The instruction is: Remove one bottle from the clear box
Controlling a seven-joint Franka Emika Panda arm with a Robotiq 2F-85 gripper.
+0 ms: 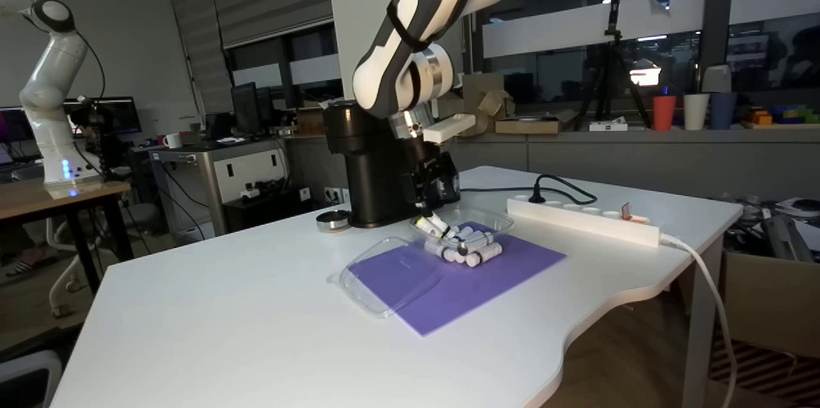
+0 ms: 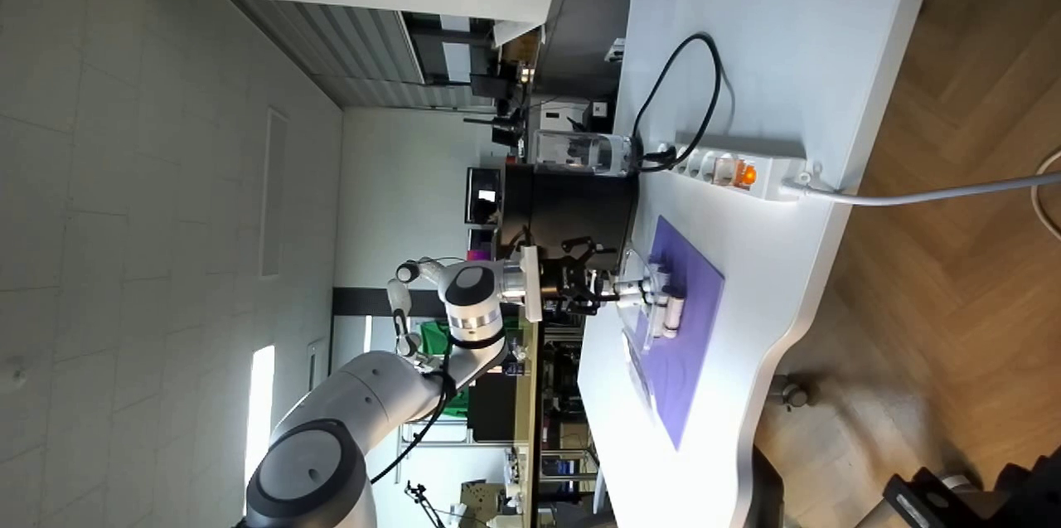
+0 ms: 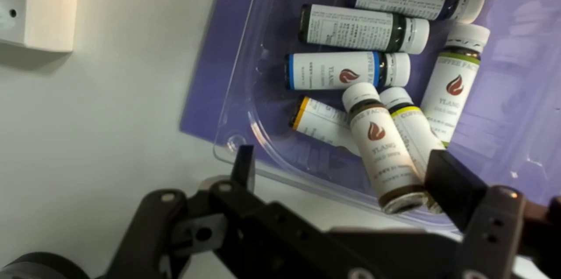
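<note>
One white table (image 1: 224, 344), black appliance (image 1: 378, 177) at far side. Purple sheet (image 1: 477, 296) on table; white power strip (image 1: 583, 223) far right. Clear lid (image 1: 387, 280) left, partly on sheet. Clear box (image 3: 302, 152) right of lid, on sheet's far part. Gripper (image 3: 342, 158) over box, fingers spread apart. White-labelled bottles (image 3: 346, 71) inside box; brown-banded bottle (image 3: 385, 152) lies over others, beside one finger.

On my feed, cylindrical white-labelled bottles (image 3: 335, 71) lay in the low clear plastic box (image 3: 302, 152), itself partly on the flat purple sheet (image 1: 474, 293) atop the white table (image 1: 256, 312). In an exterior view, I had the clear plastic lid (image 1: 384, 283) left of the box, partly off the sheet, the bulky black appliance (image 1: 373, 177) behind and leftward, and the long white power strip (image 1: 583, 222) to the right.
</note>
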